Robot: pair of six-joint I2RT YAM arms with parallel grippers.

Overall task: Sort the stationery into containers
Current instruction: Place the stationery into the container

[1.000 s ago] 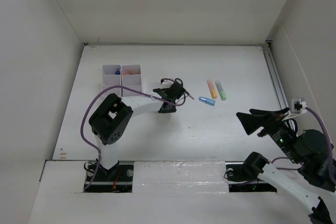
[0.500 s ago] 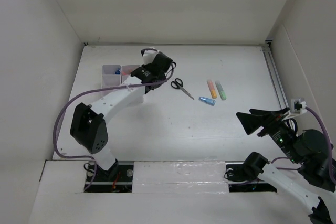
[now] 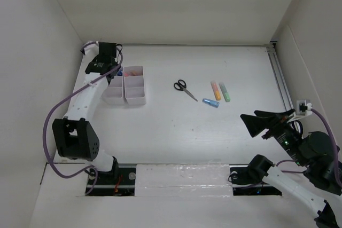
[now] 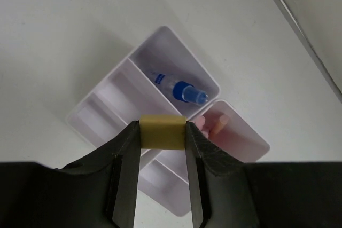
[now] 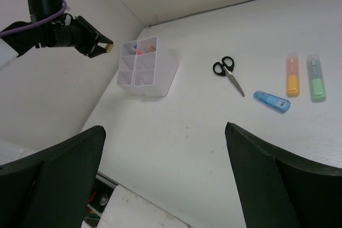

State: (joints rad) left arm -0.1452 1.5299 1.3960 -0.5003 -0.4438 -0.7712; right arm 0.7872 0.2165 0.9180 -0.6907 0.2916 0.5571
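Left gripper (image 4: 163, 128) pinched a small, matte yellow eraser cube (image 4: 163, 133) over the white translucent plastic six-cell organizer (image 4: 115, 92). A clear blue-capped bottle (image 4: 179, 86) lay in a corner cell, with something pink, perhaps pens, next door. Right gripper (image 5: 165, 129) gaped wide, empty.

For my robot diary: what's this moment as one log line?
left gripper: shut on eraser, near organizer | right gripper: open, empty | scissors, orange marker, green marker, blue marker: on table
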